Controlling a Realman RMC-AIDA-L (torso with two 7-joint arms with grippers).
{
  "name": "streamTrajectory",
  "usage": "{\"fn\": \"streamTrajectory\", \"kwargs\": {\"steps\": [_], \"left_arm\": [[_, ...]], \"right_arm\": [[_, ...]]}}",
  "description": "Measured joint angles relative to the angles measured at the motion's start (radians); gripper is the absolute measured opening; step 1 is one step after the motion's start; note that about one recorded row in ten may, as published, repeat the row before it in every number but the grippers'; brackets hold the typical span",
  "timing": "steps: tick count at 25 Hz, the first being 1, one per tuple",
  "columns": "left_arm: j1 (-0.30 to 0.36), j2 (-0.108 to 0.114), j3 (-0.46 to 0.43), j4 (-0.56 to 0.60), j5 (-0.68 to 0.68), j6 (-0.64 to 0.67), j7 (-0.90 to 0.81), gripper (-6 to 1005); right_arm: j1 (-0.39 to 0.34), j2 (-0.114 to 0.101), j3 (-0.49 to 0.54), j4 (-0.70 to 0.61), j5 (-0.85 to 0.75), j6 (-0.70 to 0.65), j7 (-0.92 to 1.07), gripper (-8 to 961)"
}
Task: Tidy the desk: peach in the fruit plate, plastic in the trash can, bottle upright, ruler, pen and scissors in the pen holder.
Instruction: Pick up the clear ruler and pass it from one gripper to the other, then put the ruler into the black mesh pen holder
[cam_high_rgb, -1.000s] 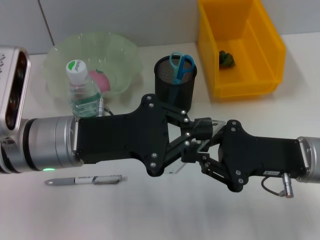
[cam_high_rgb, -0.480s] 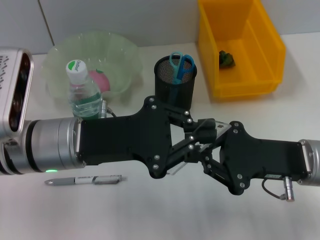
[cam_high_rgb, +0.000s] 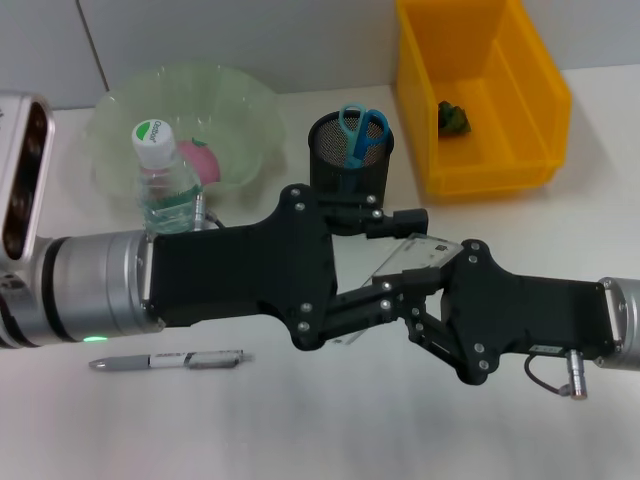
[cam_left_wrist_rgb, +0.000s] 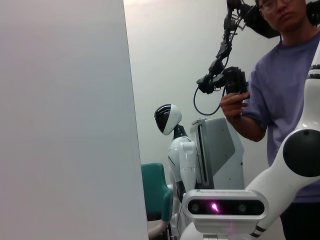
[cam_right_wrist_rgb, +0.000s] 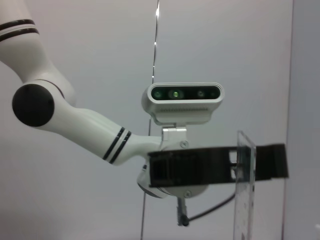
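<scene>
A clear ruler (cam_high_rgb: 418, 254) hangs tilted above the desk between my two grippers; it also shows in the right wrist view (cam_right_wrist_rgb: 245, 200). My right gripper (cam_high_rgb: 412, 300) is shut on it. My left gripper (cam_high_rgb: 400, 258) is open, its fingers spread to either side of the ruler. A grey pen (cam_high_rgb: 170, 361) lies on the desk at the front left. Blue scissors (cam_high_rgb: 362, 128) stand in the black mesh pen holder (cam_high_rgb: 350, 185). The bottle (cam_high_rgb: 165, 190) stands upright. The pink peach (cam_high_rgb: 198, 160) lies in the green fruit plate (cam_high_rgb: 250, 110). Green plastic (cam_high_rgb: 455, 118) lies in the yellow bin (cam_high_rgb: 480, 175).
The pen holder stands just behind the grippers. The bottle stands close behind my left wrist, against the plate's front rim. The yellow bin is at the back right. In the left wrist view a person (cam_left_wrist_rgb: 280, 100) stands beyond the robot.
My left gripper's fingers have spread open off the ruler. The ruler now stays with my right gripper and its upper end has tilted up.
</scene>
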Motion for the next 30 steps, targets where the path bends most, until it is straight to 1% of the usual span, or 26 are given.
{"fn": "streamTrajectory", "kwargs": {"steps": [3,5,7,10,13,16,19,23,27,30], "left_arm": [[0.011,0.005,-0.007,0.0,-0.009,0.013,-0.003,328],[0.024,0.008,-0.02,0.0,-0.007,0.019,-0.004,365],[0.047,0.014,-0.057,-0.002,0.017,0.012,-0.004,402],[0.093,0.019,-0.15,-0.024,0.077,-0.019,0.006,515],[0.142,0.018,-0.242,-0.06,0.146,-0.042,0.04,627],[0.178,0.016,-0.298,-0.099,0.168,-0.045,0.075,808],[0.195,0.017,-0.311,-0.128,0.169,-0.046,0.09,808],[0.197,0.018,-0.312,-0.142,0.17,-0.057,0.09,808],[0.191,0.019,-0.313,-0.144,0.17,-0.059,0.082,808],[0.187,0.021,-0.313,-0.144,0.17,-0.06,0.08,808]], "right_arm": [[-0.013,0.0,0.035,0.0,0.022,0.034,0.004,7],[-0.023,0.0,0.067,0.001,0.066,0.069,0.013,7],[-0.03,0.0,0.088,0.002,0.148,0.114,0.022,7],[-0.025,0.0,0.088,0.009,0.281,0.191,0.022,7],[0.022,0.001,0.077,0.053,0.382,0.246,-0.035,6],[0.095,0.002,0.079,0.129,0.443,0.307,-0.135,6],[0.17,0.003,0.085,0.205,0.472,0.398,-0.226,6],[0.251,0.005,0.083,0.278,0.478,0.5,-0.294,7],[0.292,0.006,0.078,0.316,0.478,0.554,-0.299,13],[0.302,0.006,0.077,0.332,0.479,0.583,-0.285,17]]}}
